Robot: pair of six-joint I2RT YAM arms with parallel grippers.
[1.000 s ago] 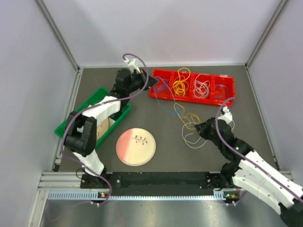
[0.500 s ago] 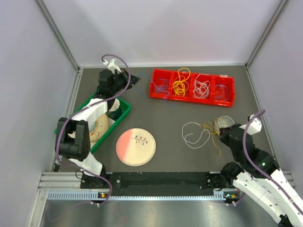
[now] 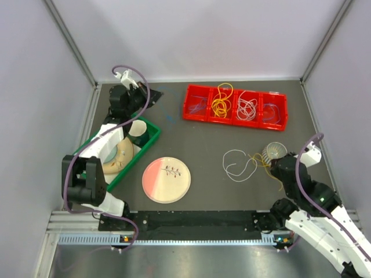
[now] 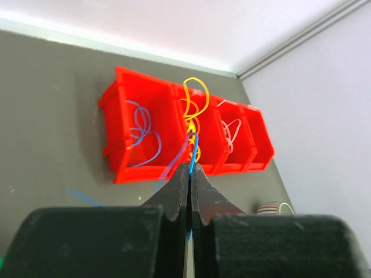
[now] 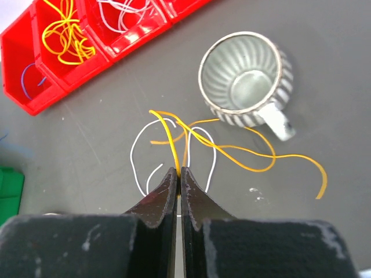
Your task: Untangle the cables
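- Table top (image 3: 200,139), dark grey, lies under both of your arms.
- Your red tray (image 3: 235,104) sits ahead of the left gripper (image 4: 190,168), well apart from it. It has four compartments side by side. From that wrist view the nearest-left one holds blue-purple loops (image 4: 142,130), the next yellow loops (image 4: 194,101), and the third white loops (image 4: 232,130).
- Behind the left gripper, back along its forearm, you have the green bin (image 3: 152,134).
- Your pink plate (image 3: 166,180) lies between the two arm bases, well apart from either gripper.
- Ahead and to the right of your right gripper (image 5: 178,171) stands the striped mug (image 5: 246,78), upright, with its handle pointing away to the right.
- Your left gripper's fingers are pressed together on the blue cable (image 4: 193,149). A short length of it stands up just past the tips, in line with the tray's yellow compartment.
- Your right gripper's fingers are likewise clamped, on the yellow cable (image 5: 173,143). The strand runs forward from the tips, then sweeps right, passing just on the near side of the mug, and ends on the table further right.
- Just ahead of the right fingertips lies the white cable (image 5: 134,156), on the table. Its thin loops show on both sides of the yellow strand, which crosses them.
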